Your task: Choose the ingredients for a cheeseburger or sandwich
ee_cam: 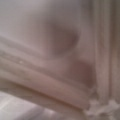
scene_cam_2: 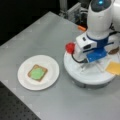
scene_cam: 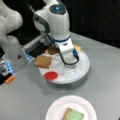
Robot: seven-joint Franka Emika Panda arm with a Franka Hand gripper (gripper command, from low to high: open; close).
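On the paper plate (scene_cam: 56, 110) at a front view's bottom, a toast square (scene_cam: 68, 112) is lying under the lettuce piece (scene_cam: 75, 116). Farther back, the pincer (scene_cam: 65, 65) is reaching into the divided tray (scene_cam: 82, 71), beside the tomato disc (scene_cam: 51, 75); whether it is apart or together cannot be told.
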